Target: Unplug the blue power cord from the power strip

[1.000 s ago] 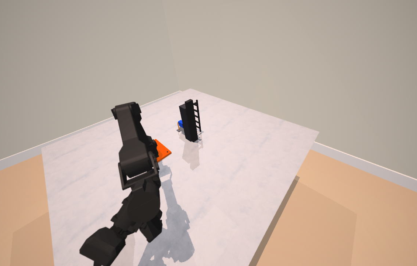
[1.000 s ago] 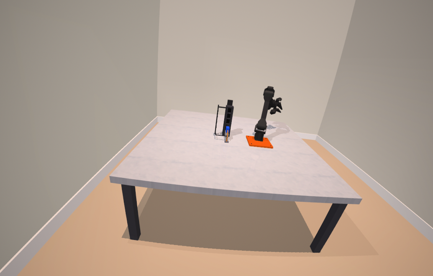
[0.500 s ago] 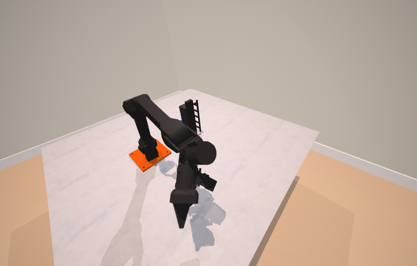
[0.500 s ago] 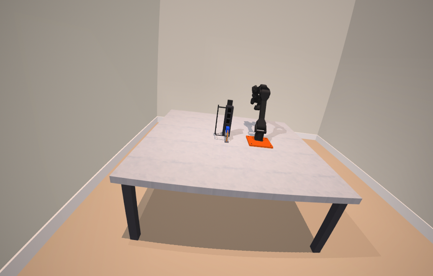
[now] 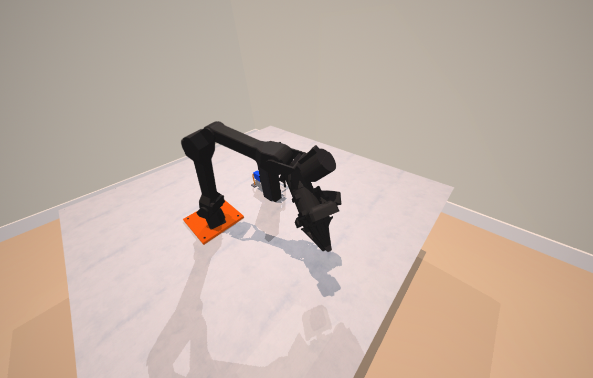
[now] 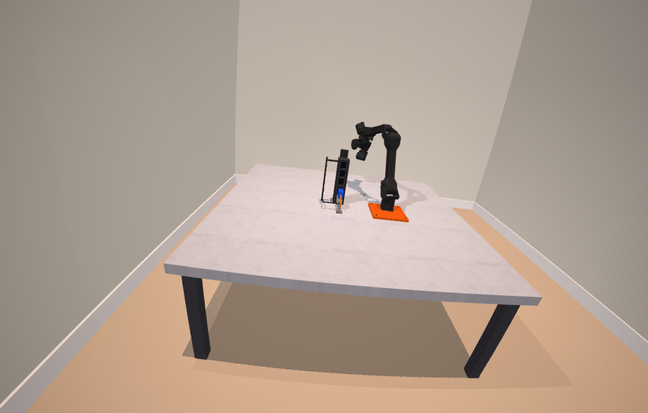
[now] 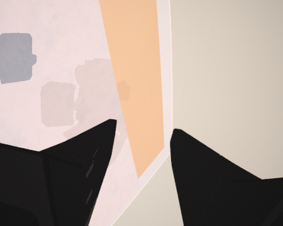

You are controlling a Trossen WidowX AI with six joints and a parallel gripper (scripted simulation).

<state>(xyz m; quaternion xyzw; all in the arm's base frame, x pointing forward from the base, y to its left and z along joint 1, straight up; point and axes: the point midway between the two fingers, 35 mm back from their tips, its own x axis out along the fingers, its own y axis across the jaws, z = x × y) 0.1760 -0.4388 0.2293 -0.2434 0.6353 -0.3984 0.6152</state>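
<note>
The blue plug (image 5: 256, 175) (image 6: 340, 193) sits at the lowest place on the face of the upright black power strip (image 5: 269, 183) (image 6: 347, 169), with several dark sockets above it in the exterior view. A thin orange cord (image 6: 339, 203) hangs from the plug to a small grey piece at the table. My gripper (image 5: 327, 249) (image 7: 144, 131) points down, well away from plug and strip, on the strip's other side from the plug. In the wrist view its fingers stand partly open with nothing between them. The arm hides the strip's upper part in the top view.
A thin black upright frame (image 6: 324, 179) stands beside the strip. The arm's orange base plate (image 5: 193, 225) (image 6: 390, 215) lies on the pale table (image 5: 120, 263) (image 6: 265, 246). The wrist view shows the table's edge, floor and wall.
</note>
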